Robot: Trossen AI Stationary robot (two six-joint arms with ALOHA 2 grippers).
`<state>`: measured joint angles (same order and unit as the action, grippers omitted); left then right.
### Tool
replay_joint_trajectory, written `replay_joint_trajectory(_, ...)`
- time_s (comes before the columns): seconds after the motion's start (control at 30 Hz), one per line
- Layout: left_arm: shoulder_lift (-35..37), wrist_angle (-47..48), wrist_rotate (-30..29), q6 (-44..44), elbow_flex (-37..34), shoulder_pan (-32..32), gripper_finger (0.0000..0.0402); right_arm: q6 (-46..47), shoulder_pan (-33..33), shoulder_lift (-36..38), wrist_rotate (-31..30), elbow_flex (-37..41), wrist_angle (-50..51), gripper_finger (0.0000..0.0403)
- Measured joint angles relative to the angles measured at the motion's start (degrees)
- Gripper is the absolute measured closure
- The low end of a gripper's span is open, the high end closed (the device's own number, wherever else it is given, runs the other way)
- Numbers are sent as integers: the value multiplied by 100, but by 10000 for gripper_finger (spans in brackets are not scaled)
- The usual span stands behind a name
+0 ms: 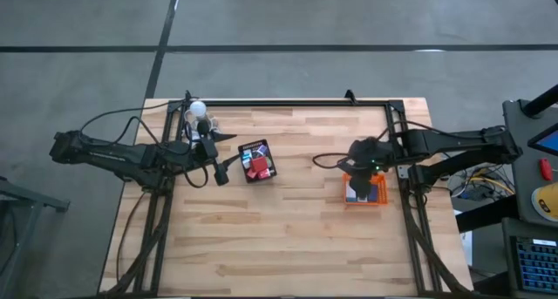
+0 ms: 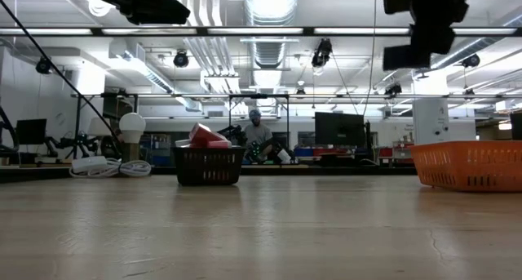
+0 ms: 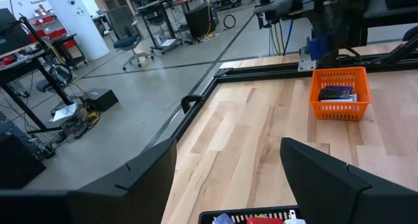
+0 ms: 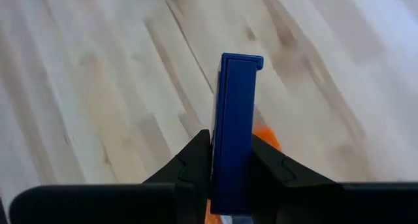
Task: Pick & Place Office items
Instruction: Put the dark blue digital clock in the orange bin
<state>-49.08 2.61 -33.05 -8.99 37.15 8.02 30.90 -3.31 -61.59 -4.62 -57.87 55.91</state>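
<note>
One blue flat piece (image 4: 233,129) is pinched in the right gripper (image 4: 232,160), seemingly above the orange tray (image 1: 364,199) (left gripper (image 3: 228,178) spread, waiting); next, release.

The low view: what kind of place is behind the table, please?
Probably a robotics laboratory or workshop. Behind the wooden table there are monitors on benches, exposed ceiling ducts, and a seated person at work.

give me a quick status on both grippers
Right gripper shut on blue flat piece, above orange tray. Left gripper open beside black mesh tray. Nothing blocking.
</note>
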Motion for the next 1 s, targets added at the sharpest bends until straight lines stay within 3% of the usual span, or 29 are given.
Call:
replay_joint_trajectory(0.3, 0, 0, -1, -1, 0, -1, 126, 1891, -60, -90, -16, 2, 1044, 327)
replay_joint_trajectory(0.7, 0, 0, -1, -2, 2, 1, 126, 3961, -198, -593, -438, 90, 1704, 332)
replay_joint_trajectory(1.0, 0, 0, -1, 0, 2, -1, 126, 4471, -247, -1200, -458, 176, 1873, 325)
